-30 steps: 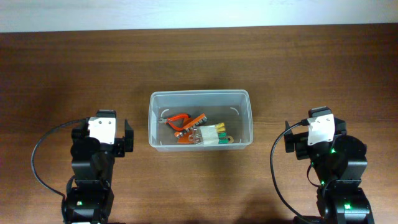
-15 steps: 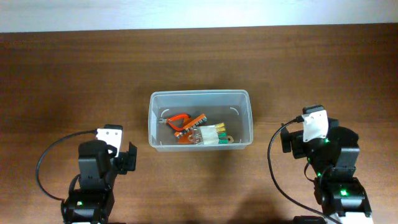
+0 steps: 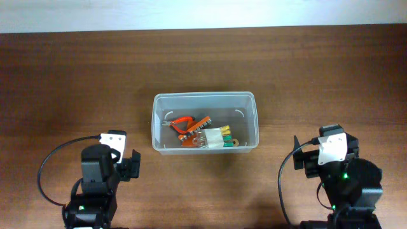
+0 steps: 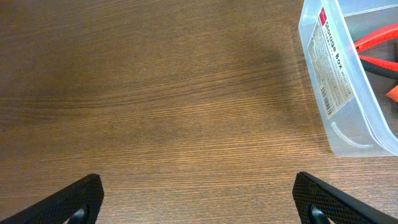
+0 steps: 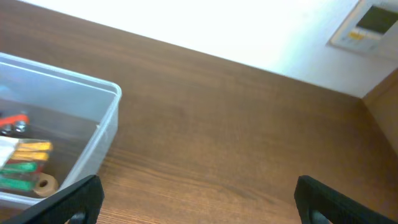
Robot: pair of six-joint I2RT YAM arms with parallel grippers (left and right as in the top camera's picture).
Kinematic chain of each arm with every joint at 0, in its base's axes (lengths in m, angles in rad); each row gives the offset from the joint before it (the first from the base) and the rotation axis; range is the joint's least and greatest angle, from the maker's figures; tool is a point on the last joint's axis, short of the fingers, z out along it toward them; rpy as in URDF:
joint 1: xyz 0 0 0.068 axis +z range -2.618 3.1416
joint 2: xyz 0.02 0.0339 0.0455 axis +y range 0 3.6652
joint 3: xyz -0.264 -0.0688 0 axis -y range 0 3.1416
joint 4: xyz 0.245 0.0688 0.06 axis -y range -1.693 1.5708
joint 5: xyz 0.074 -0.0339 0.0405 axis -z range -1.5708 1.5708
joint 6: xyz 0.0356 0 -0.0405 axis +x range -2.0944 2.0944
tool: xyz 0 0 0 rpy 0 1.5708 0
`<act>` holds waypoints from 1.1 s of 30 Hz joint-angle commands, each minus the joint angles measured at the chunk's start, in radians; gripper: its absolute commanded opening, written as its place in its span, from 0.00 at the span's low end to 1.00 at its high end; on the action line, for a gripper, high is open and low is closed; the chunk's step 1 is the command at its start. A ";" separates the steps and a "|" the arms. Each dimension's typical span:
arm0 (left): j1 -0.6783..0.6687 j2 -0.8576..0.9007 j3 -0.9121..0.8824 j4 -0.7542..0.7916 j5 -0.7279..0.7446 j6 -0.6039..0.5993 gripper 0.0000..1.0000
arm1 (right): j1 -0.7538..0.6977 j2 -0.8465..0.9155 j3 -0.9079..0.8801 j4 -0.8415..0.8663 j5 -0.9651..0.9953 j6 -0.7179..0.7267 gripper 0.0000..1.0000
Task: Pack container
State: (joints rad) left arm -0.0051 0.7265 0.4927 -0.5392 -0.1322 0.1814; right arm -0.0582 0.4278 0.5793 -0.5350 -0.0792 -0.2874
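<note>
The clear plastic container (image 3: 205,99) stands in the middle of the wooden table. Inside it lie orange-handled pliers (image 3: 182,123) and a white holder with yellow and green bits (image 3: 215,137). The container's corner shows in the left wrist view (image 4: 341,74) and its wall in the right wrist view (image 5: 93,99). My left gripper (image 4: 198,200) is open and empty over bare table, left of and nearer than the container. My right gripper (image 5: 198,202) is open and empty, right of the container. In the overhead view the left arm (image 3: 105,166) and the right arm (image 3: 331,159) sit at the near edge.
A white strip runs beyond the table's far edge (image 3: 203,14). A white wall panel (image 5: 367,25) shows at the right wrist view's top right. A cable (image 3: 51,166) loops beside the left arm and another (image 3: 283,175) beside the right arm.
Both arms have drawn back toward the near edge of the table, away from the container. The container and its contents have not moved.
</note>
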 commanded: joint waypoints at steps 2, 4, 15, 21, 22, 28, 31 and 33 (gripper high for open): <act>0.003 -0.006 -0.005 -0.001 -0.007 -0.008 0.99 | 0.000 -0.097 -0.007 -0.007 -0.071 0.012 0.99; 0.003 -0.006 -0.005 -0.001 -0.007 -0.008 0.99 | 0.000 -0.161 -0.034 0.008 -0.100 0.012 0.99; 0.003 -0.006 -0.005 -0.001 -0.007 -0.008 0.99 | 0.006 -0.418 -0.449 0.550 -0.123 0.198 0.99; 0.003 -0.006 -0.005 -0.001 -0.007 -0.008 0.99 | 0.059 -0.425 -0.574 0.700 0.063 0.224 0.99; 0.003 -0.006 -0.005 -0.001 -0.007 -0.008 0.99 | 0.063 -0.425 -0.574 0.690 0.104 0.238 0.99; 0.003 -0.006 -0.005 -0.001 -0.007 -0.008 0.99 | 0.066 -0.425 -0.574 0.594 0.251 0.323 0.99; 0.003 -0.006 -0.005 -0.001 -0.007 -0.008 0.99 | 0.066 -0.425 -0.574 0.508 0.191 0.323 0.99; 0.003 -0.006 -0.005 -0.001 -0.007 -0.008 0.99 | 0.066 -0.424 -0.574 0.453 0.148 0.321 0.99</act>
State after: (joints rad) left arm -0.0051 0.7265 0.4919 -0.5396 -0.1326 0.1814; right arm -0.0017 0.0135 0.0101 -0.0486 0.0944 0.0090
